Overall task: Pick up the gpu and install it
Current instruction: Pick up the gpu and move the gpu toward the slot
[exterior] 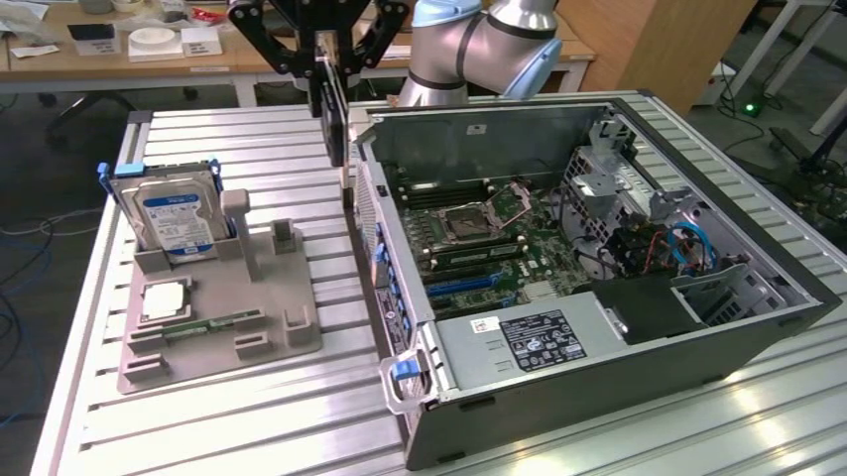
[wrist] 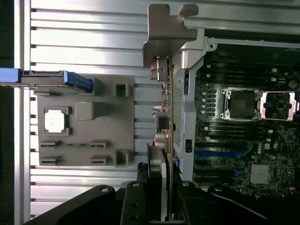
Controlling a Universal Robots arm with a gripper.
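- Above the counter [exterior: 238,416], the gpu [exterior: 333,124] is held in the air between the grey holder [exterior: 272,342] and the outer wall of the computer case [exterior: 556,426]. It is just beside that wall, and no contact with either can be made out.
- The end effector [exterior: 335,61] is closed to a narrow gap on the gpu's upper edge, with the card clamped flat between the two fingers.
- The pick-up is judged to be done: the card is off the grey holder, where the hard drive [exterior: 173,218] stands upright.
- The step in hand is judged to be the carry toward the case. Installation is not yet begun, since the card hangs outside the wall rather than over the motherboard [exterior: 483,233].
- The install is judged to call for the card to be brought over the wall, with its connector edge lined up along one of the blue expansion slots [exterior: 466,288].
- A reorientation is probably called for as well: in the wrist view the gpu [wrist: 165,108] lies parallel to the case wall, whereas the slots run crosswise to it.
- In the exterior view the long axis is judged roughly level, with the card hung below the fingers and a thin edge turned toward the camera.
- The metal bracket [wrist: 166,35] is seen at the end farthest from the end effector [wrist: 159,185].
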